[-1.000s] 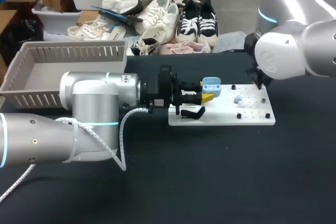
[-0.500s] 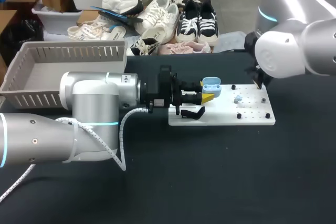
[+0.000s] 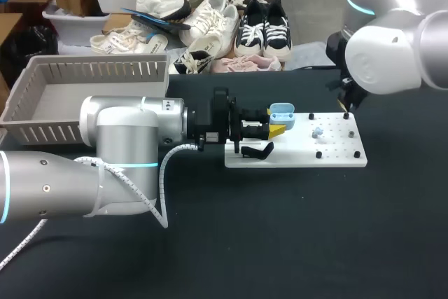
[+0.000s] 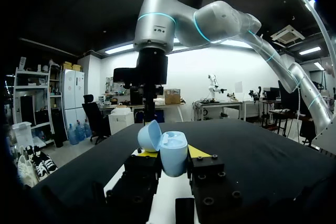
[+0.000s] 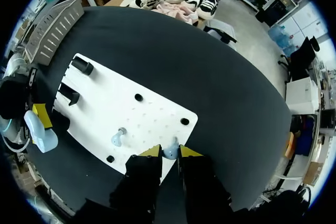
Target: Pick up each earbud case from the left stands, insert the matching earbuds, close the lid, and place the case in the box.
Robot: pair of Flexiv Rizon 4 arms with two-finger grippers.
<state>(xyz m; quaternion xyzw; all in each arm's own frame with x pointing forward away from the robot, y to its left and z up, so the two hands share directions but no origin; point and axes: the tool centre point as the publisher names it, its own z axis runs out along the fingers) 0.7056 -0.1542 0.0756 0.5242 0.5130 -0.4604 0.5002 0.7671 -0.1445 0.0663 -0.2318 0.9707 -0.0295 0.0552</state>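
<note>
While pinching the open earbud case [image 3: 281,112] w/ left end effector [image 3: 276,129], lid up, above the white board's [image 3: 336,155] 9 o'clock end, nips one pale earbud [image 5: 170,155] btwn near-closed tips of right end effector [image 5: 169,150] over the board's 3 o'clock edge. Sees 2nd earbud [image 3: 317,131] lying mid-board and box [image 3: 42,96] at 10 o'clock on surface [image 3: 280,229]. Could drop the bud en route, given a tiny, smooth shape and shallow grip. Could miss the socket or seat it wrong-side if misaligned w/ case. Could shove case askew in the left grip if pressed too hard.
</note>
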